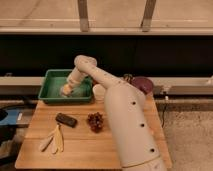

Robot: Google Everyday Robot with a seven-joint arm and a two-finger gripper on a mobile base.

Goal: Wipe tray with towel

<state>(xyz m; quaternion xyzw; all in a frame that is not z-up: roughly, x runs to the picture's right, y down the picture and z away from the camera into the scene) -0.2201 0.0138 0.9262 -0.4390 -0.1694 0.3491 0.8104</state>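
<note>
A green tray (51, 93) stands at the back left of the wooden table. My gripper (66, 90) reaches down into the tray from the right, at its middle. A pale towel (65, 91) lies under the gripper on the tray floor. The white arm (120, 115) stretches from the front right across the table and hides the tray's back right corner.
On the wooden table (80, 145) lie a dark rectangular object (66, 120), a bunch of dark red grapes (95, 121) and a banana peel (54, 140). A white cup (99, 91) stands right of the tray. A dark red bowl (142, 85) sits at the back right.
</note>
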